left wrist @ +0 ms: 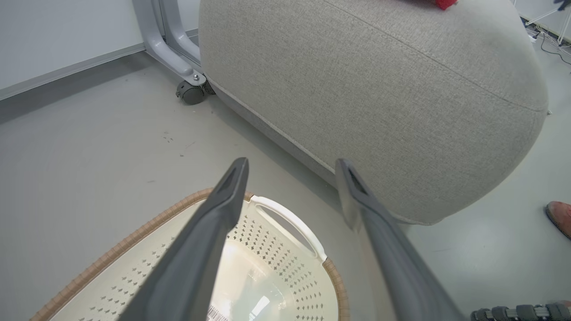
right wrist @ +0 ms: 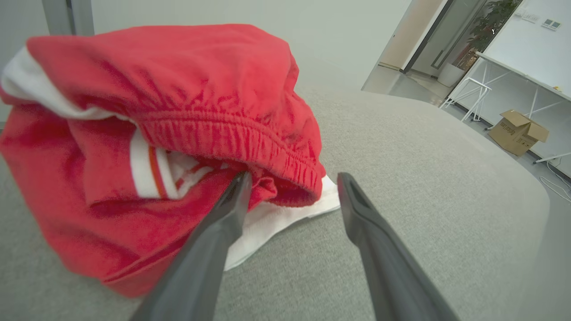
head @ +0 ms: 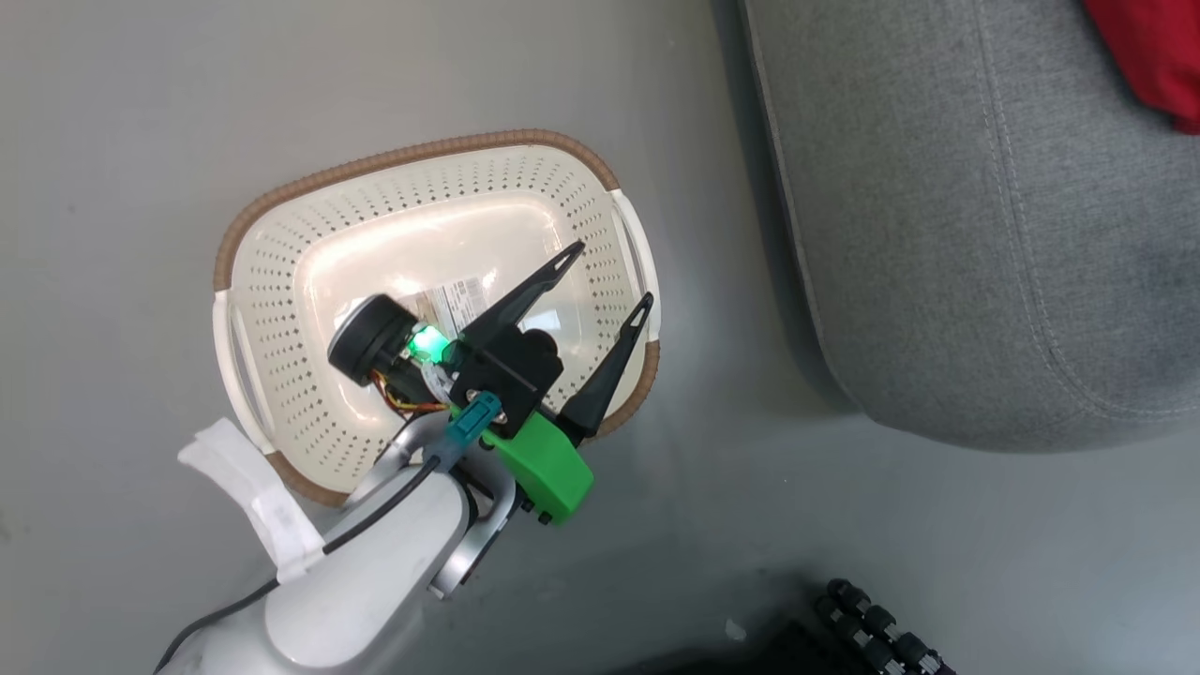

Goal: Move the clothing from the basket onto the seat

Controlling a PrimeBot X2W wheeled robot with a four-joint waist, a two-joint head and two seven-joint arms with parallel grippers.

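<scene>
Red, soft and crumpled, the clothing [right wrist: 156, 111] lies heaped on the seat [right wrist: 401, 178] just ahead of the right claw [right wrist: 294, 178], mostly to its left in the right wrist view. The heap's long axis runs across the fingers [right wrist: 214, 240], not along them. Those two dark fingers stand spread and pinch nothing. One tip rests against a fold under the gathered elastic waistband, and the other hangs over bare cushion. White trim and a white stripe break up the red knit, and a flat white hem pokes out below it. Beyond the heap the seat is grey woven fabric with rounded edges, and farther off a cardboard box [right wrist: 517, 131] sits on the floor. The left claw [head: 611, 274] is also spread and empty. It hangs over the basket [head: 272, 309], a pale plastic tub with punched holes and a brown woven-look rim, and what shows of its glossy bottom is bare apart from a paper label [head: 459, 300]. The right arm is much nearer to the clothing, so the coming move is probably a straight pull back along the fingers, which should keep the loose fold from dragging.
</scene>
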